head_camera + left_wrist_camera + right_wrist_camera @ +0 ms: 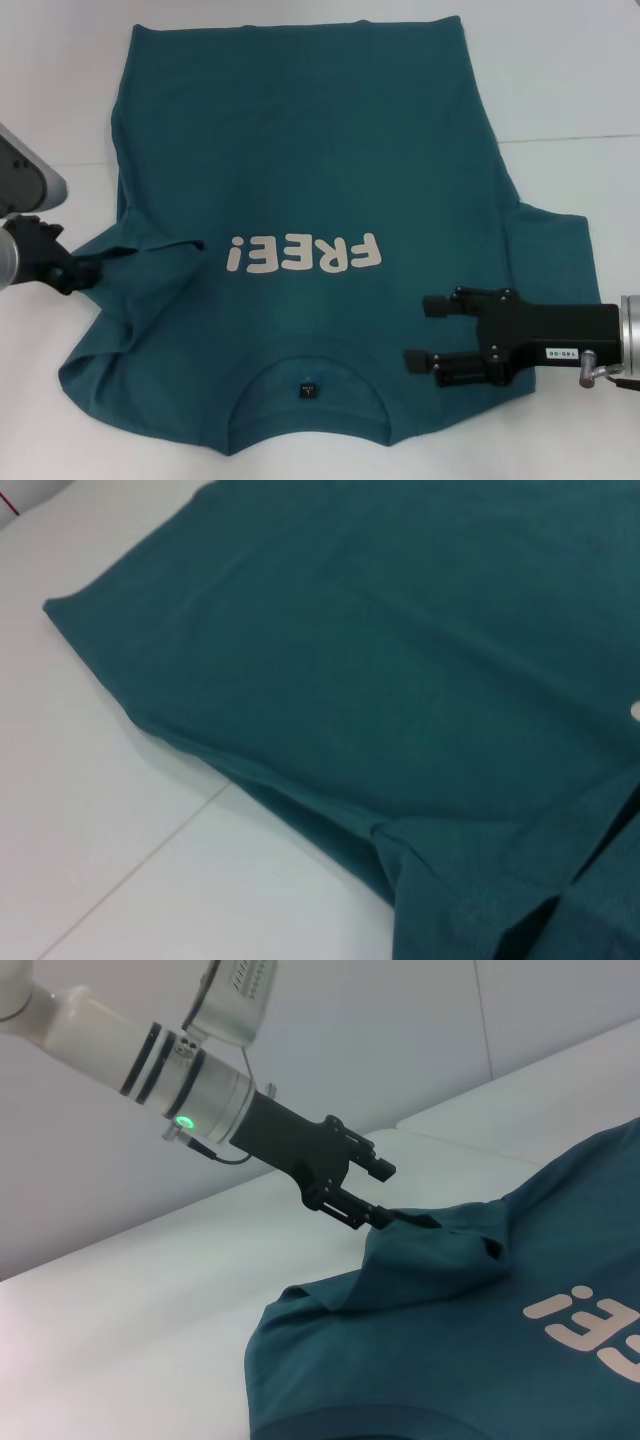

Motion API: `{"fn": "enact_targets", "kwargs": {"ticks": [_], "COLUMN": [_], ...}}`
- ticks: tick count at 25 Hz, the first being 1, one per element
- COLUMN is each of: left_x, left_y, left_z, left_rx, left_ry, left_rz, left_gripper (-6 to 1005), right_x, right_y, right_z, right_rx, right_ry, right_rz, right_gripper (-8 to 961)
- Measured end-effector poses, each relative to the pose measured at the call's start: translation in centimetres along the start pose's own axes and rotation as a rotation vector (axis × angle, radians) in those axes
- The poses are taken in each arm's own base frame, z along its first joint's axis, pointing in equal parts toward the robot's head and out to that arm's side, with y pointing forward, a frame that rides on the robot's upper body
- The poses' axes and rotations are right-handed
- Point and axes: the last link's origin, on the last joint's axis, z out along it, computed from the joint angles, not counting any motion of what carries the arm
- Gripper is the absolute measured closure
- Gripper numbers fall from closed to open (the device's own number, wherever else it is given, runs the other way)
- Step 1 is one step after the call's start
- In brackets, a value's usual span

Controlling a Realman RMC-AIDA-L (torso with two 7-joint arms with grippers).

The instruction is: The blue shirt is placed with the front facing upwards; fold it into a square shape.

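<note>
The blue shirt (pixel 300 180) lies flat and face up on the white table (pixel 580 90), its long axis running straight away from the robot: collar and small black label (pixel 308 388) nearest the body, hem at the far edge. The left gripper (pixel 85 272) sits at the shirt's left side, and the right wrist view shows it (pixel 385 1215) part open at the left sleeve (pixel 130 250), with the cloth lifted into a small ridge where the lower finger meets it. That sleeve is already pulled a little inward, so the fold line it has to cross lies to the gripper's right, toward the lettering. The right gripper (pixel 425 335) hovers over the shirt's right shoulder area, fingers spread and pointing toward the middle, closing on nothing (whether they touch the cloth I cannot tell). The right sleeve (pixel 555 245) lies flat and unfolded just beyond it, so that arm is the nearer one for it. The off-white print (pixel 303 254) reads "FREE!", upside down from the head view. A sticker (pixel 561 353) on the right gripper's body carries small characters that are too small to make out.
</note>
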Motion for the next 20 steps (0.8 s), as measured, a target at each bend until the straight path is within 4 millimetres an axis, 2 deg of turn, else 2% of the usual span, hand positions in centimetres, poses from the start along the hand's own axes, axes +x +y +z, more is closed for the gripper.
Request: {"fn": "enact_targets", "kwargs": {"ticks": [20], "left_x": [0.5], "left_y": [0.5], "left_z": [2.5], "left_rx": [0.042], "left_ry": [-0.031], "left_rz": [0.066], "left_gripper": [358], "right_x": [0.1], "right_y": [0.1], "right_z": [0.0], "right_rx": [-0.004], "right_ry": [0.0], "right_rz": [0.015], "right_gripper": [34]}}
